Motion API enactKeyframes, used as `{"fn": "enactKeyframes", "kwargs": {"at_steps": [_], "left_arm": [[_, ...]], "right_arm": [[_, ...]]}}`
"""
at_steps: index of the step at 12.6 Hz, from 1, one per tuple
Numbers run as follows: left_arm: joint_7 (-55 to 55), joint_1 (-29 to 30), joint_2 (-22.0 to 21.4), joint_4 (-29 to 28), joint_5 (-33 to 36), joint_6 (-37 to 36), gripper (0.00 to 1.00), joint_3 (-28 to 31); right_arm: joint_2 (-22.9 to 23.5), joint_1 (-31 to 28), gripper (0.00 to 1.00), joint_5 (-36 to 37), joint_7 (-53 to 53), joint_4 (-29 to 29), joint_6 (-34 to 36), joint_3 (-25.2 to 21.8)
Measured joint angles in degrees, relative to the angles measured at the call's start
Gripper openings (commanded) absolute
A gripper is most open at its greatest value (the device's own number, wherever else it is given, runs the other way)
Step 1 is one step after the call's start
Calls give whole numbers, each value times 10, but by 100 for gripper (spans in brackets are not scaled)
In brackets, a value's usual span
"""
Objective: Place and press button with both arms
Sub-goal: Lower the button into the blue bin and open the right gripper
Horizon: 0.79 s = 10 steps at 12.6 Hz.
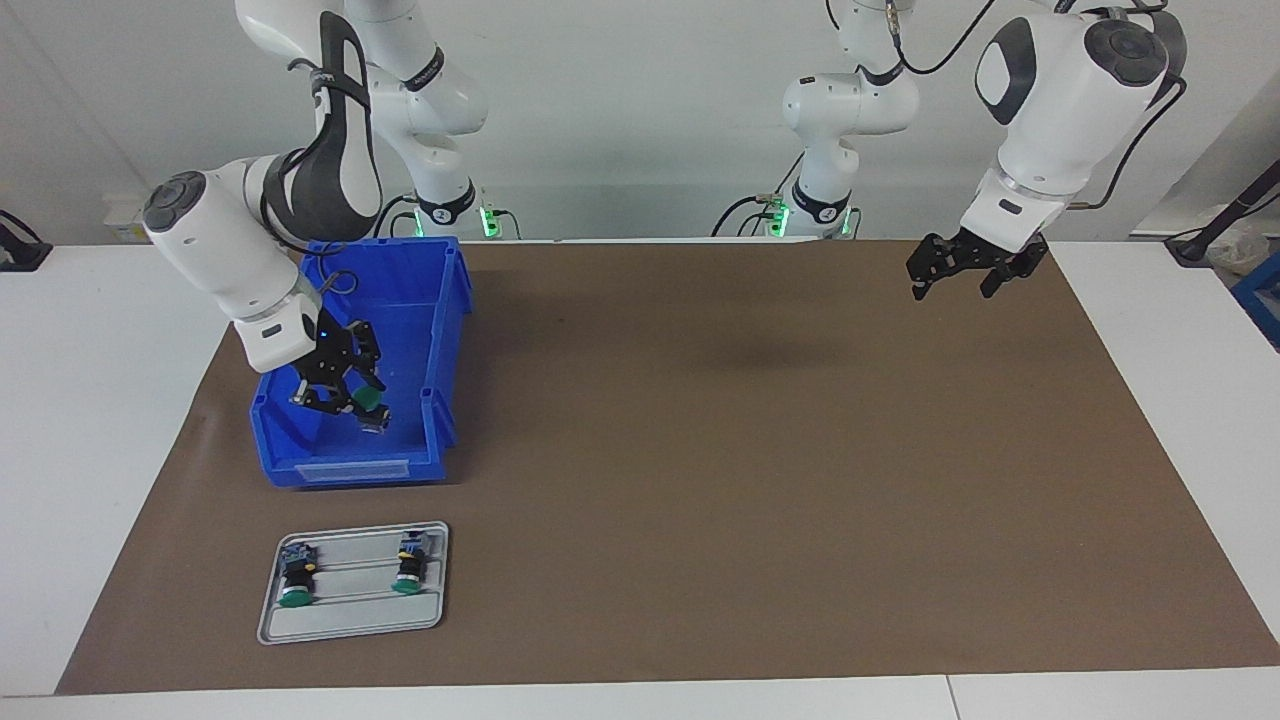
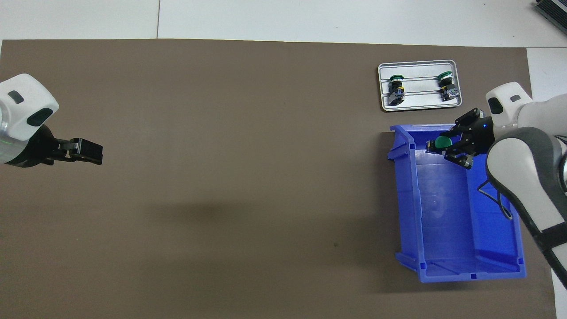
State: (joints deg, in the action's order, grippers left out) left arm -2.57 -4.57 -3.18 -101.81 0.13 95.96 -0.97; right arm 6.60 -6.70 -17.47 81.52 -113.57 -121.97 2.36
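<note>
My right gripper (image 1: 362, 403) is shut on a green-capped button (image 1: 369, 399), holding it over the blue bin (image 1: 445, 300) at the bin's end farthest from the robots. From overhead the button (image 2: 442, 142) and right gripper (image 2: 444, 147) show just inside the bin's (image 2: 443, 271) rim. Two more buttons (image 1: 296, 580) (image 1: 409, 568) lie on the grey tray (image 1: 350, 622), which sits farther from the robots than the bin. My left gripper (image 1: 958, 276) waits open and empty above the brown mat at the left arm's end, also seen from overhead as the left gripper (image 2: 86, 151).
The tray (image 2: 421, 103) and the bin stand close together at the right arm's end of the brown mat (image 1: 750, 480). White table surrounds the mat. A black cable loops from the right arm over the bin.
</note>
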Motion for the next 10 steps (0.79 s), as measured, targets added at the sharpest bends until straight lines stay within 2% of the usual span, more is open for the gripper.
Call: {"fn": "enactKeyframes", "kwargs": {"at_steps": [4,9,10], "left_arm": [[0,0,0,0,0,0,100,0],[0,0,0,0,0,0,100,0],[0,0,0,0,0,0,100,0]], "right_arm": [[23,-33,0,-26,97,-18,-8,-1],[36,-41,2,-32,114,-19,-9,1],[36,-41,19,-39,114,-21,-11,1]]}}
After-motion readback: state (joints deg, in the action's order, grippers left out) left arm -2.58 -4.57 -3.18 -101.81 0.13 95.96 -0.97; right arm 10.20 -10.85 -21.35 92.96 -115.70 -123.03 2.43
